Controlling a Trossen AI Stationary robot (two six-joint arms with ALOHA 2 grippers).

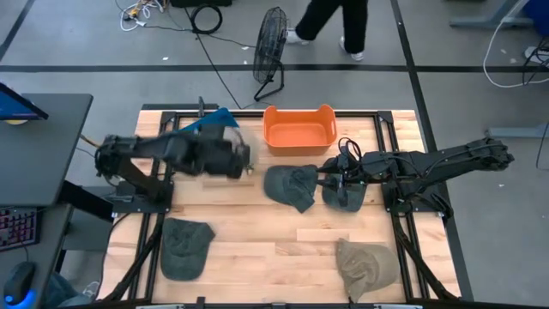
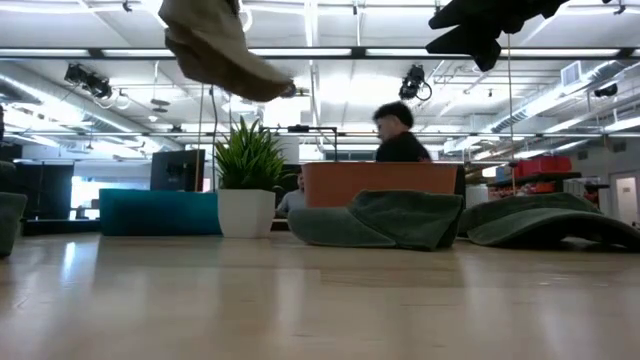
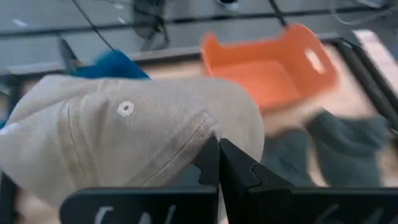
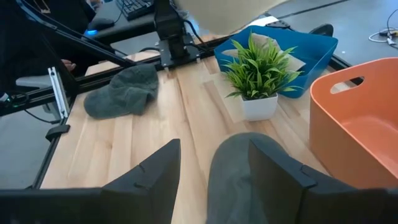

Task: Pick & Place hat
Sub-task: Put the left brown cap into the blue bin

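Note:
A tan hat (image 3: 124,124) hangs from my left gripper (image 3: 219,163), which is shut on it. It is high above the table in the low view (image 2: 215,45), near the blue bin (image 1: 214,120). In the high view my left gripper (image 1: 243,160) hides the hat. My right gripper (image 4: 214,149) is open. It hovers clear of the table (image 2: 478,45) over a dark green hat (image 4: 249,168) lying flat on the wood. A second dark green hat (image 1: 290,186) lies beside that one, in front of the orange bin (image 1: 298,129). My left gripper pinches the tan hat between its two shut fingers at the edge of the crown (image 3: 202,134). The hat is lifted clear of the table and hangs below and ahead of the fingers.
A green hat (image 1: 184,247) lies near the near-left corner and another tan hat (image 1: 367,264) near the near-right corner. A potted plant (image 4: 258,68) stands by the blue bin. A person walks on the floor beyond the far edge. Bare wood lies between the near hats.

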